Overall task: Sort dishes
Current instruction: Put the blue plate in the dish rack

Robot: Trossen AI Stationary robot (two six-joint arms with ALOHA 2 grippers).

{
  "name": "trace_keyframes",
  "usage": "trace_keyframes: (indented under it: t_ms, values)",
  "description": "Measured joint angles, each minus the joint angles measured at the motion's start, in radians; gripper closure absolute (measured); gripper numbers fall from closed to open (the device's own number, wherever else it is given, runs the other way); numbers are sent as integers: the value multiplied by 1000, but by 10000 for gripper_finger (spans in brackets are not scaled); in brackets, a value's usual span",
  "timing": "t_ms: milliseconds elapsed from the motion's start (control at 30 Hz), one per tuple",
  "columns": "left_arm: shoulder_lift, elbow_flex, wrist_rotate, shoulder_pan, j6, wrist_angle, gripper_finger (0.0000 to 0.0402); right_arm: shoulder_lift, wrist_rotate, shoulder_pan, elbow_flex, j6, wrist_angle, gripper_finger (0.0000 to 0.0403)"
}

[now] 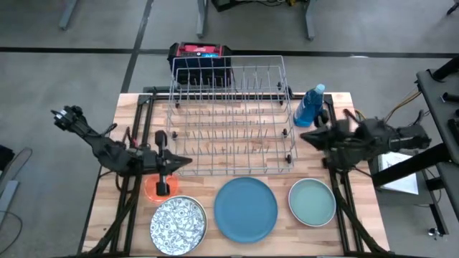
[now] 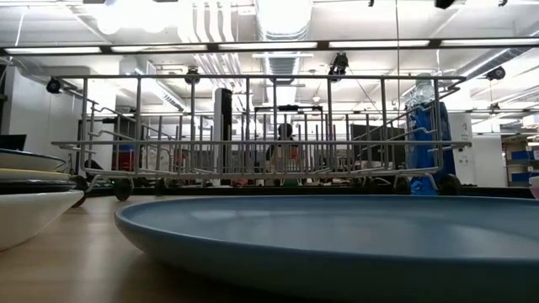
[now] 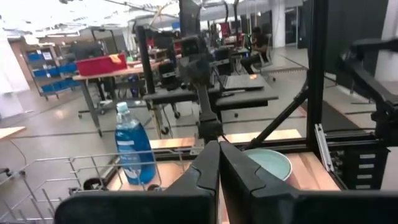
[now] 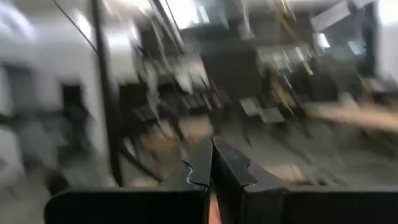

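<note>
Your right wrist view is motion-blurred past the right gripper (image 4: 211,163); nothing there is identifiable. The left gripper (image 1: 166,161) covers part of the small orange plate (image 1: 153,189). Low view crops the large blue plate (image 2: 354,240) and stacked plates (image 2: 25,198).

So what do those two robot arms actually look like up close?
Both arms are dark, nearly black, built of slim jointed segments with thin cables trailing from them. The left gripper and right gripper each end in two flat, tapering black fingers. Seen from above, the left arm has small red accents near its wrist.
</note>
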Motion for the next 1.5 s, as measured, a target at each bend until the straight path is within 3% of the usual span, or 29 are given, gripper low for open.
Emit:
trace_keyframes:
  t_ms: [167, 333, 533, 633, 800, 933, 1167, 1500]
  values:
    - [73, 37, 2, 0, -62, -11, 401, 216, 162, 47, 218, 106, -336, 401]
    - [141, 72, 30, -1, -201, -155, 401, 356, 288, 187, 357, 271, -498, 401]
    - [242, 74, 307, -3, -332, -93, 401, 497, 453, 427, 499, 579, -743, 401]
    - [309, 74, 315, -10, -339, -75, 401, 582, 514, 521, 540, 760, -842, 401]
    - [403, 74, 312, -10, -371, -28, 401, 729, 471, 600, 569, 1065, -975, 401]
    - [479, 81, 312, -10, -391, 68, 401, 843, 353, 609, 564, 1235, -1038, 401]
    - [590, 212, 332, -11, -362, -25, 401, 962, 256, 606, 563, 1355, -1059, 401]
    - [799, 393, 363, -9, -352, -263, 401, 1077, 232, 602, 563, 1455, -1050, 396]
